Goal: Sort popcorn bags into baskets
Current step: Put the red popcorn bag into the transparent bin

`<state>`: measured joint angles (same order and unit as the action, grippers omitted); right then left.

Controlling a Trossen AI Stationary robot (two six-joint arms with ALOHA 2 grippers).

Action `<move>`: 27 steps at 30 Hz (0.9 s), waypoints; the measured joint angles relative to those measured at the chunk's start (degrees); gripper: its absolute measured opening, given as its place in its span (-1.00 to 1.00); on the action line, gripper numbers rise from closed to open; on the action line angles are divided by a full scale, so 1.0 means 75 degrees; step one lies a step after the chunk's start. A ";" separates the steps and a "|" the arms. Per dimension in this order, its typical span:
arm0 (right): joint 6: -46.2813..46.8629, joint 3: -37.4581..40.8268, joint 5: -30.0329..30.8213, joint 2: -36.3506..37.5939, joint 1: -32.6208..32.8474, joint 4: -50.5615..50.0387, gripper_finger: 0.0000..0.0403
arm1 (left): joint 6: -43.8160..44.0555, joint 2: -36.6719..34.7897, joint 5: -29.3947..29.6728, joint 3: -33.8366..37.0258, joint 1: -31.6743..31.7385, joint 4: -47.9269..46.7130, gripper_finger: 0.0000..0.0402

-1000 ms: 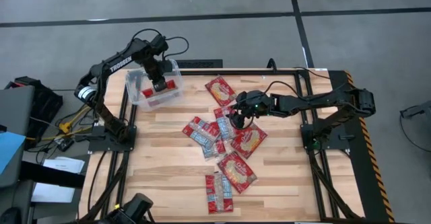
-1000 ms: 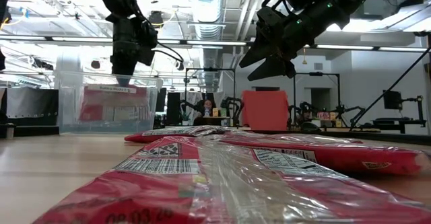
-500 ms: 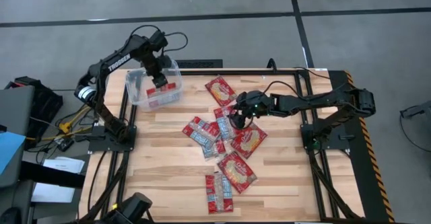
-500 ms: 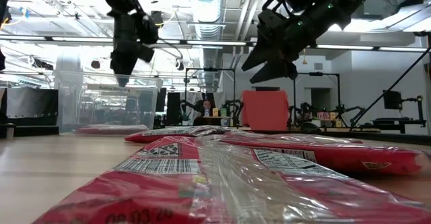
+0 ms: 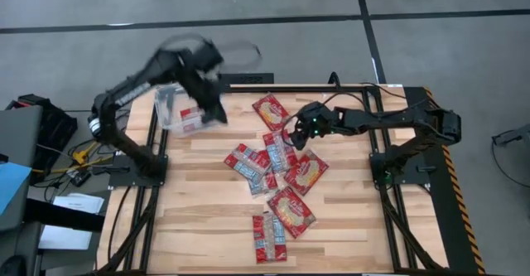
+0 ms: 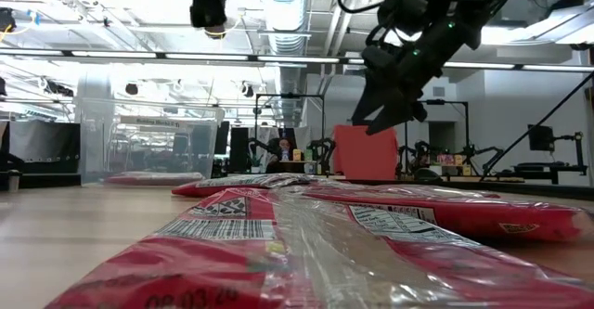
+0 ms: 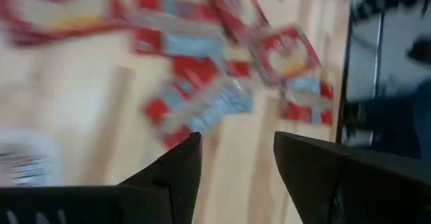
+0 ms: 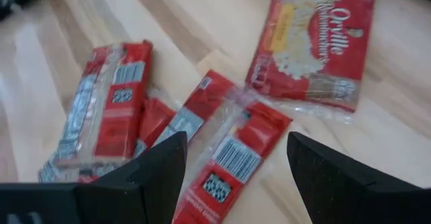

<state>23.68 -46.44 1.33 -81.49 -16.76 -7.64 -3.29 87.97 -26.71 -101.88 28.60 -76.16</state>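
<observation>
Several red popcorn bags lie flat on the wooden table, some overlapping in a loose cluster (image 5: pixel 277 164); one lies apart nearer the far edge (image 5: pixel 271 110). The clear plastic tub (image 5: pixel 170 110) stands at the far left corner with a red bag (image 5: pixel 192 118) flat on its floor, which the low view also shows (image 6: pixel 153 176). My left gripper (image 5: pixel 211 102) is open and empty, high in the air just right of the tub, blurred. My right gripper (image 5: pixel 298 133) is open and empty. It hovers over barcode-side bags (image 8: pixel 225 160) at the cluster's far end.
Black frame rails run along the table's left and right edges (image 5: pixel 377 127). Bare wood lies toward the near left (image 5: pixel 190 218). A yellow-centred bag (image 8: pixel 313 42) lies just beyond my right gripper. The room behind holds an orange-red box (image 6: pixel 364 153) and other equipment.
My left gripper let go of a bag inside the tub. The bag dropped from upright to flat on the tub floor. The gripper then rose out of the tub and swung fast toward the table's right. My right gripper shifted slightly toward the far edge above the cluster.
</observation>
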 joint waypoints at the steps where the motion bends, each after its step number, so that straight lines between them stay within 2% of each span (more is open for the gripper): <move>1: -0.0008 0.0000 0.0004 -0.0002 0.0049 -0.0004 0.40 | 0.0292 -0.0052 0.0205 0.0148 -0.0608 0.0178 -0.14; 3: -0.0018 0.0000 0.0005 0.0000 0.0155 0.0009 0.40 | 0.0999 -0.0122 0.0669 0.0554 -0.1724 0.0732 -0.14; 6: -0.0025 0.0000 0.0007 0.0000 0.0281 0.0009 0.40 | 0.2548 -0.0178 0.1929 0.1418 -0.3182 0.1894 -0.13; 10: -0.0028 0.0000 0.0010 0.0000 0.0437 0.0013 0.40 | 0.4836 -0.0187 0.3334 0.2835 -0.4475 0.3161 -0.05; 15: -0.0065 0.0000 0.0004 0.0000 0.0612 0.0015 0.40 | 0.8165 -0.0187 0.4485 0.4472 -0.5476 0.4653 0.18; 21: -0.0393 0.0000 0.0004 0.0000 0.0677 0.0015 0.40 | 1.2265 -0.0187 0.6376 0.5855 -0.6405 0.5875 0.46; 24: -0.0391 0.0000 0.0007 0.0000 0.0674 0.0018 0.40 | 1.4190 -0.0187 0.7289 0.6467 -0.6808 0.6355 0.52; 27: -0.0518 0.0000 0.0007 0.0000 0.0674 0.0019 0.40 | 1.5533 -0.0175 0.8121 0.7069 -0.7077 0.7163 0.54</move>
<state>19.79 -46.44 1.39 -81.49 -11.70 -7.50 113.20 86.65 34.20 -48.86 -24.48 -22.43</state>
